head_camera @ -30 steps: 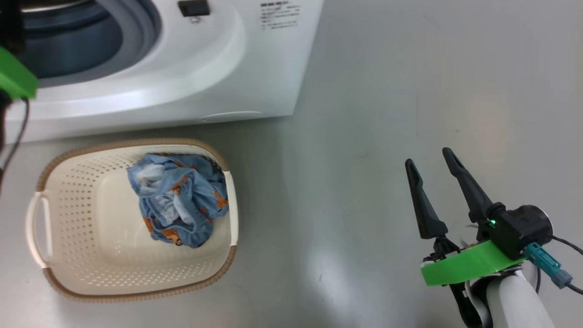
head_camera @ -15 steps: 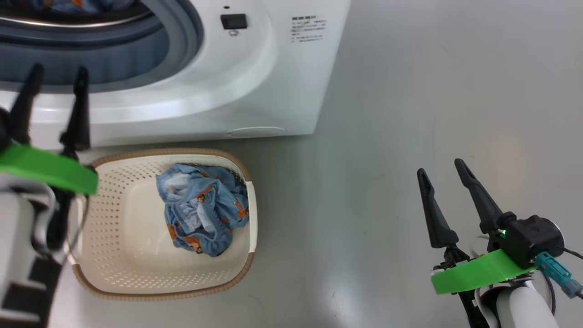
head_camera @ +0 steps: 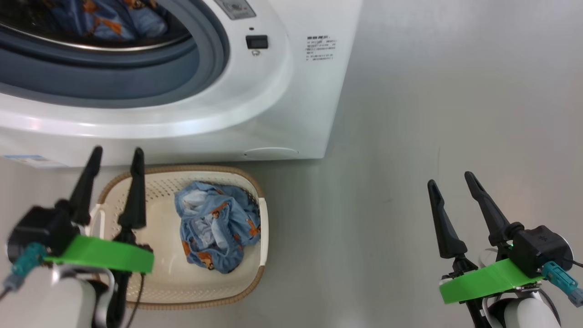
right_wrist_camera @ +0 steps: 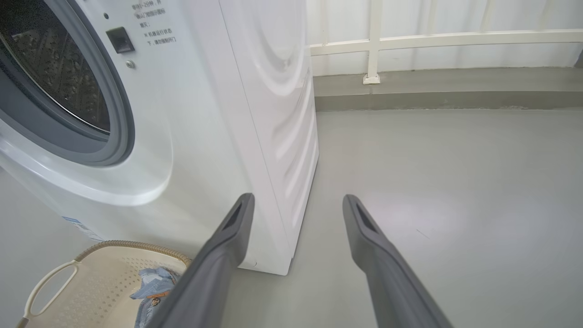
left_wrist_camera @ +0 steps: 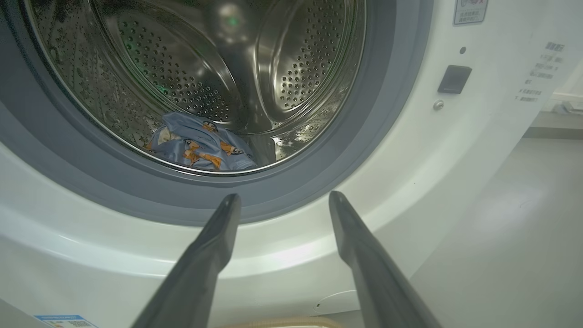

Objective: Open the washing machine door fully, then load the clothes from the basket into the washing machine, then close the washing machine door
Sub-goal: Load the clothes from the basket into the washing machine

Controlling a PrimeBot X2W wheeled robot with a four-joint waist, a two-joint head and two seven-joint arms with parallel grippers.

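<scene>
On the grey floor (head_camera: pixel 410 136), listed by size. Item one: washing machine (head_camera: pixel 282 105), white, front-loading, its round opening uncovered; grey-blue rubber seal (head_camera: pixel 136 86) around the mouth, perforated steel drum (left_wrist_camera: pixel 191 68) behind it. Item two: basket (head_camera: pixel 164 259), cream perforated plastic with a brown woven-look rim, standing on the floor just in front of the machine's lower front panel, near its right-hand corner. Item three: clothes (head_camera: pixel 216 228), one crumpled bundle of light-blue fabric with small orange-brown figures, lying in the right half of the basket against its wall; the left half of the basket is bare. Item four: garment (left_wrist_camera: pixel 200 148) of the same print, lying low in the drum just behind the seal. Item five: left gripper (head_camera: pixel 118 150), two long dark fingers on a green bracket (head_camera: pixel 104 255), jaws spread wide and holding nothing, hanging over the basket's left end, fingertips pointing at the machine's lower front. Item six: right gripper (head_camera: pixel 450 178), jaws likewise spread and empty, over bare floor well to the right of the basket and machine. Item seven: small black catch (head_camera: pixel 257 42) on the machine's front, right of the opening. Item eight: blue label sticker (head_camera: pixel 27 159), low on the front panel at the left.
</scene>
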